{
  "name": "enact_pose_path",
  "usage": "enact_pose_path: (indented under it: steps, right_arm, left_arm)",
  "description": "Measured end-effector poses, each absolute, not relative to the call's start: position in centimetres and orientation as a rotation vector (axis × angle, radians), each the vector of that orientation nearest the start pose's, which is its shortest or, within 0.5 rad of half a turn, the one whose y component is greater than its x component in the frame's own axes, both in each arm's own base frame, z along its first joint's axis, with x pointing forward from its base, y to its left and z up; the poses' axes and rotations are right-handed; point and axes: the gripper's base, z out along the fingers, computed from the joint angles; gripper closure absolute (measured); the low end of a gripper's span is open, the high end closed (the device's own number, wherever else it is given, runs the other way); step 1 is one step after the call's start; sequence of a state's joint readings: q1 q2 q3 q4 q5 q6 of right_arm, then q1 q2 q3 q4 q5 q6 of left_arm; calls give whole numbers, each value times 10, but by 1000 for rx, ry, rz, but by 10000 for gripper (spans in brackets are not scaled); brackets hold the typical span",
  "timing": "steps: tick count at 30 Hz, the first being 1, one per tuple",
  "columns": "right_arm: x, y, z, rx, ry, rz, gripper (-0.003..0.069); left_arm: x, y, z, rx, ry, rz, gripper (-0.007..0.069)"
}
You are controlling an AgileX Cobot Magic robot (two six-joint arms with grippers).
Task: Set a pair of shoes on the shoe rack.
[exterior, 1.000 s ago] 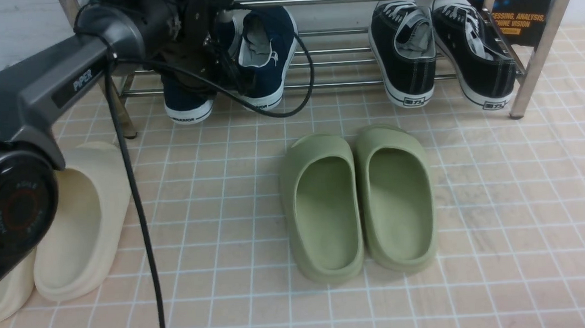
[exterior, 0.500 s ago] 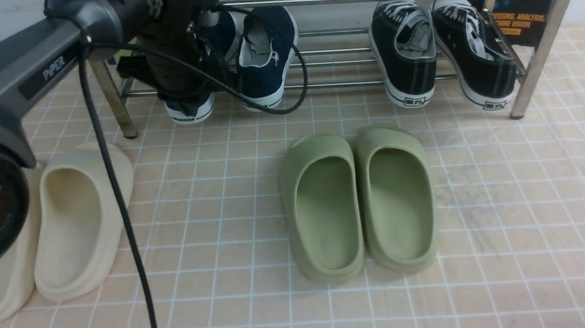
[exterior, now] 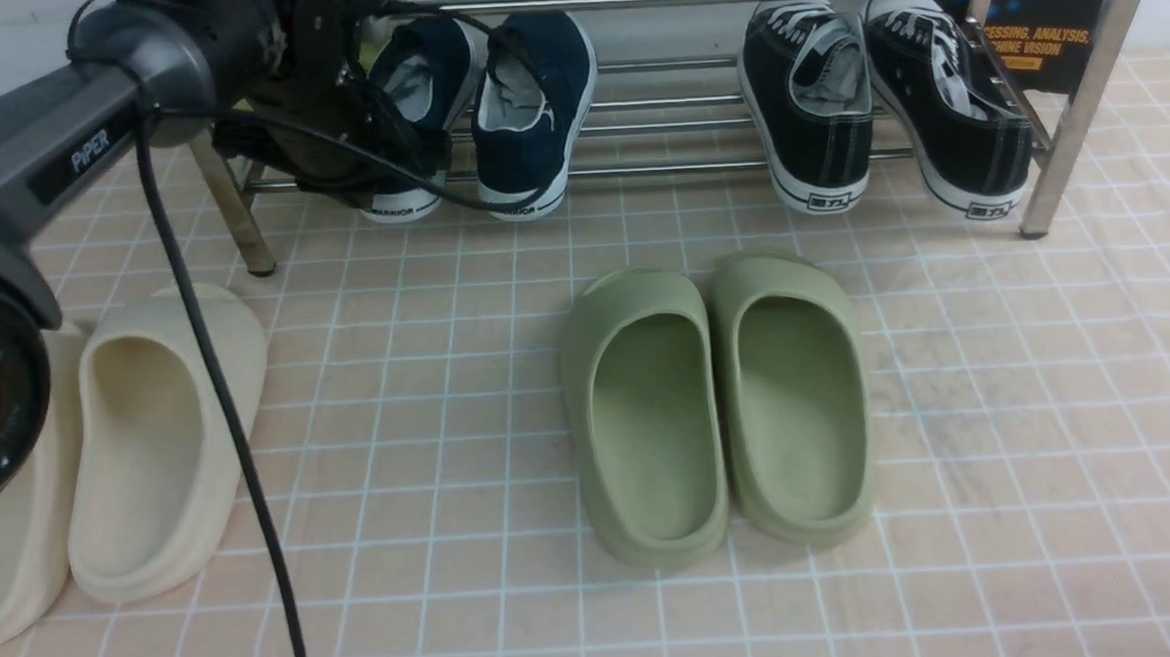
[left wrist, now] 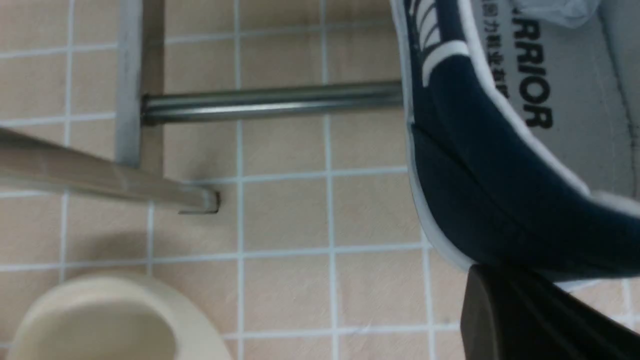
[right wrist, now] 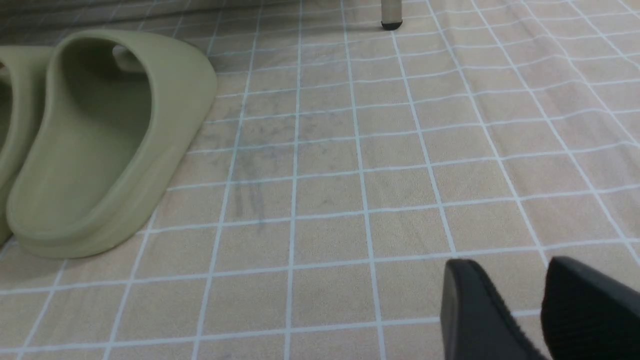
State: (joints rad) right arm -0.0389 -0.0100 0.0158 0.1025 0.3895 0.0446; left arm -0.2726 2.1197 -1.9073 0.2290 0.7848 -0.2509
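the left fingers point(left wrist: 525, 320) are closed tight with nothing between them, pushing from outside against the heel of the left navy shoe point(exterior: 435, 51). in the left wrist view they show as one dark wedge lying over the white sole edge at the back of the heel, with the printed grey insole just above it. in the front view the left arm point(exterior: 36, 177) reaches across to the left end of the shoe rack point(exterior: 697, 165) and hides the fingers themselves.

the left navy shoe lies on the lower shelf at that end, toe pointing in toward the back, heel hanging over the front bar. the right navy shoe point(exterior: 533, 101) sits just beside it on the same shelf, heel also over the front bar.

the right fingers point(right wrist: 480, 310) stand apart with a clear gap, nothing between them, low over the bare tiled floor point(exterior: 1002, 447).

the black lace-up sneakers point(exterior: 814, 106) fill the right end of the shelf. the olive-green slippers point(exterior: 650, 415) lie side by side on the floor in front of the rack, and the cream slippers point(exterior: 160, 441) lie at the left, partly behind the arm and its cable point(exterior: 219, 408).
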Motion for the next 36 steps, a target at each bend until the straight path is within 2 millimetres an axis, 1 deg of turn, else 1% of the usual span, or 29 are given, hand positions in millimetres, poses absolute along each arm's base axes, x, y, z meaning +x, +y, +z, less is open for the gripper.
enact_pose_path:
  steps: [5,6,8,9,10,11,12,13,14,15,16,17,18,19,20,21,22,24,25,27,28,31,35,36]
  right_arm:
    - [52,2,174,141,1873,106,415]
    - [52,2,174,141,1873,106,415]
    - [52,2,174,141,1873,106,415]
    - [52,2,174,141,1873,106,415]
    - [52,2,174,141,1873,106,415]
    - [52,2,174,141,1873,106,415]
    - [52,2,174,141,1873,106,415]
    - [52,2,174,141,1873,106,415]
    - [52,2,174,141,1873,106,415]
    - [52,2,174,141,1873,106,415]
    - [52,2,174,141,1873,106,415]
    - [52,2,174,141,1873,106,415]
    - [52,2,174,141,1873,106,415]
    - [52,2,174,141,1873,106,415]
    - [52,2,174,141,1873,106,415]
    - [52,2,174,141,1873,106,415]
    - [52,2,174,141,1873,106,415]
    - [52,2,174,141,1873,106,415]
    - [52,2,174,141,1873,106,415]
    - [52,2,174,141,1873,106,415]
    - [52,2,174,141,1873,106,415]
    - [52,2,174,141,1873,106,415]
    - [52,2,174,141,1873,106,415]
    - [52,2,174,141,1873,106,415]
  left_arm:
    - [472,-117,268,141,2445,34,604]
    - [466,-115,274,137,2475,50,605]
    - [461,-113,278,137,2501,65,603]
    - [450,-109,293,144,2522,83,601]
    - [444,-107,301,157,2528,92,601]
    - [435,-105,314,165,2512,92,602]
    - [433,-104,317,166,2508,92,602]
    - [422,-101,331,167,2481,83,602]
    - [396,-95,358,163,2409,57,602]
    - [382,-91,374,161,2352,38,602]
    - [368,-88,381,163,2306,21,602]
    - [342,-82,398,156,2220,-10,601]
    - [325,-78,399,154,2170,-34,600]
    - [298,-72,403,151,2088,-67,600]
    - [280,-68,403,151,2036,-89,600]
    - [267,-65,401,151,1998,-105,600]
    - [238,-58,398,152,1916,-134,600]
    - [213,-53,379,157,1872,-162,600]
    - [194,-49,369,151,1839,-181,600]
    - [169,-42,342,129,1843,-210,599]
    - [158,-40,325,118,1871,-218,599]
    - [137,-34,292,101,1910,-228,599]
    - [113,-27,264,95,1904,-238,596]
    - [104,-25,256,92,1889,-241,595]
